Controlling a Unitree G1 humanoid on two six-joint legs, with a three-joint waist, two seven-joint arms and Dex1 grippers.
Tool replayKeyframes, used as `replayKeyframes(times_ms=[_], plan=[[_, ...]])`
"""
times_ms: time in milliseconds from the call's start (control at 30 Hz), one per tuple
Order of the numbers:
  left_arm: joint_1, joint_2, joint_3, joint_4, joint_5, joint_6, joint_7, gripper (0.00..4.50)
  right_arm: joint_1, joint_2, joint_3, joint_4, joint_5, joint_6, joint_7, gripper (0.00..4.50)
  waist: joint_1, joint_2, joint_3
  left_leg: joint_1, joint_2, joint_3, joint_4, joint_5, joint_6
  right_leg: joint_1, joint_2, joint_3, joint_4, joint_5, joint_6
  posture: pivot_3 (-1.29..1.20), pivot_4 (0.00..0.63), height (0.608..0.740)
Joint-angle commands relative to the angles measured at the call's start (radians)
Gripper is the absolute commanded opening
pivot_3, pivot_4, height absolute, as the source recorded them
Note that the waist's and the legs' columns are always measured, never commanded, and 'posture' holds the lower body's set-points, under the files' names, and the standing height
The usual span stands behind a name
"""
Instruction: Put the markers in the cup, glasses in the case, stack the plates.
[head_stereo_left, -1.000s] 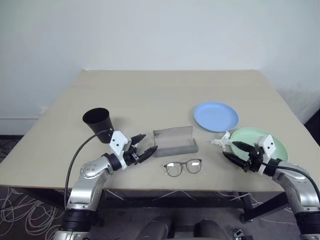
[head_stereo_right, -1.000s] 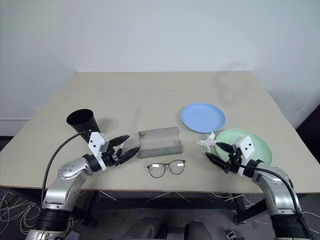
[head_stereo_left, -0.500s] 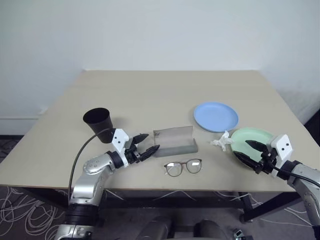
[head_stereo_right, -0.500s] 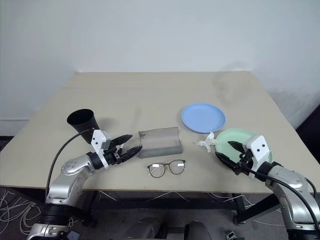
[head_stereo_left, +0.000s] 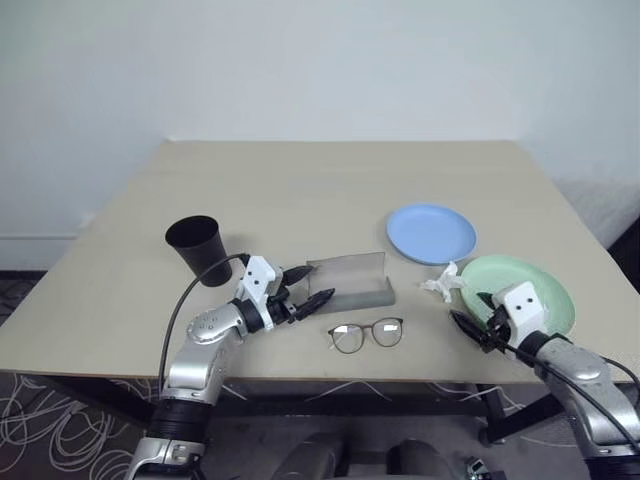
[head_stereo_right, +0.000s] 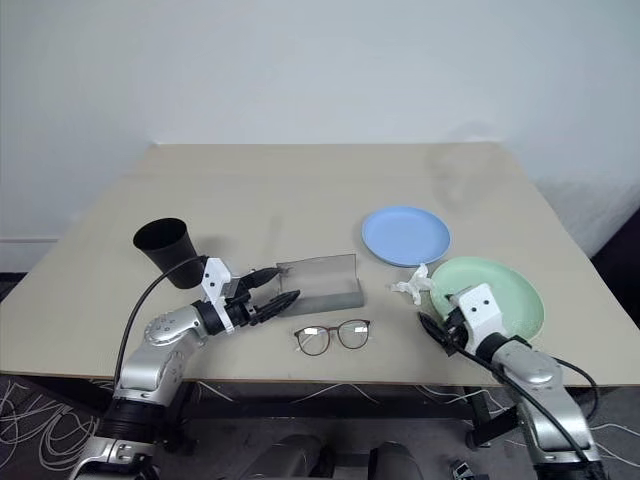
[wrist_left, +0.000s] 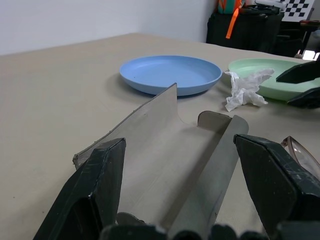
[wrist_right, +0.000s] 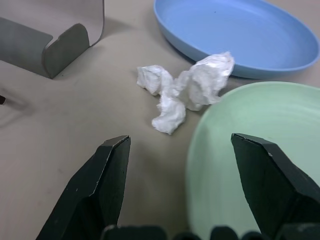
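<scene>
The grey case (head_stereo_left: 349, 281) lies open at the table's front centre, lid up. My left gripper (head_stereo_left: 320, 282) is open at its left end, and the left wrist view looks along the case (wrist_left: 170, 150) between the fingers. The glasses (head_stereo_left: 366, 334) lie just in front of the case. The black cup (head_stereo_left: 197, 247) stands upright to the left. My right gripper (head_stereo_left: 466, 307) is open at the near-left rim of the mint green plate (head_stereo_left: 525, 290), holding nothing. The light blue plate (head_stereo_left: 431, 233) lies behind it. The markers are out of view.
A crumpled white tissue (head_stereo_left: 443, 282) lies between the case and the green plate, close ahead of the right gripper's fingers in the right wrist view (wrist_right: 185, 90). The table's front edge (head_stereo_left: 300, 378) runs just below the glasses.
My left gripper has slid right, up to the case's left end. The right gripper swung out to the right, then came back and tipped down at the green plate's rim.
</scene>
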Motion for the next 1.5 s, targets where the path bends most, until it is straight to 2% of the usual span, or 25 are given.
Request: replayKeyframes(times_ms=[33, 133, 233, 500, 533, 833, 1167, 1333, 1500], plan=[[-0.029, 0.000, 0.004, 0.000, 0.004, -0.025, 0.001, 3.63, -0.035, 0.005, 0.000, -0.014, -0.045, -0.008, -0.046, 3.50, 0.000, 0.000, 0.000, 0.000, 0.000, 0.000, 0.000, 0.000, 0.000, 0.000, 0.000, 0.000, 0.000, 0.000, 0.000, 0.00, 0.000, 0.736], [-0.030, 0.001, 0.008, 0.002, 0.004, -0.030, 0.002, 3.63, -0.044, 0.006, 0.008, 0.001, -0.076, -0.015, -0.068, 3.50, 0.000, 0.000, 0.000, 0.000, 0.000, 0.000, 0.000, 0.000, 0.000, 0.000, 0.000, 0.000, 0.000, 0.000, 0.000, 0.00, 0.000, 0.736], [-0.027, 0.004, 0.009, 0.004, 0.007, -0.036, 0.004, 3.66, -0.054, 0.006, 0.010, 0.029, -0.102, -0.016, -0.092, 2.90, 0.000, 0.000, 0.000, 0.000, 0.000, 0.000, 0.000, 0.000, 0.000, 0.000, 0.000, 0.000, 0.000, 0.000, 0.000, 0.00, 0.000, 0.736], [-0.023, 0.004, 0.009, 0.001, 0.009, -0.041, 0.012, 3.66, -0.067, 0.011, 0.037, 0.049, -0.141, -0.014, -0.113, 0.12, 0.000, 0.000, 0.000, 0.000, 0.000, 0.000, 0.001, 0.000, 0.000, 0.001, 0.000, 0.000, 0.000, 0.002, 0.001, 0.00, 0.000, 0.736], [-0.021, 0.005, 0.009, -0.001, 0.009, -0.041, 0.013, 3.66, -0.069, 0.013, 0.039, 0.052, -0.144, -0.013, -0.114, 0.02, 0.000, 0.000, 0.000, 0.000, 0.000, 0.000, 0.001, 0.000, 0.000, 0.001, 0.000, 0.000, 0.000, 0.002, 0.001, 0.00, 0.000, 0.736], [-0.021, 0.007, 0.011, 0.002, 0.012, -0.047, 0.019, 3.66, -0.083, 0.022, 0.054, 0.064, -0.169, -0.021, -0.108, 0.02, -0.001, 0.000, 0.000, 0.001, 0.000, 0.000, 0.002, 0.000, 0.000, 0.001, 0.001, 0.000, 0.000, 0.002, 0.001, 0.00, 0.000, 0.736], [-0.029, -0.001, 0.003, 0.009, 0.015, -0.054, 0.018, 3.66, -0.156, 0.005, -0.004, 0.136, -0.220, -0.038, -0.198, 0.02, 0.000, 0.000, 0.000, 0.000, 0.000, 0.001, 0.002, 0.000, 0.000, 0.001, 0.001, 0.000, 0.000, 0.003, 0.001, 0.00, 0.000, 0.736], [-0.040, 0.000, 0.004, 0.019, 0.018, -0.055, 0.014, 3.66, -0.230, -0.048, 0.021, 0.169, -0.241, -0.098, -0.149, 0.02, -0.003, 0.000, 0.000, 0.000, 0.000, 0.001, 0.002, 0.000, 0.000, 0.000, 0.002, 0.001, 0.000, 0.003, 0.001, 0.00, 0.000, 0.736], [-0.058, 0.005, 0.007, 0.040, 0.021, -0.059, 0.010, 3.66, -0.386, -0.102, 0.081, 0.270, -0.208, -0.216, 0.022, 0.02, -0.008, 0.000, 0.000, 0.001, 0.000, 0.001, 0.002, 0.001, 0.001, 0.000, 0.002, 0.001, 0.000, 0.004, 0.001, 0.00, 0.000, 0.736]])
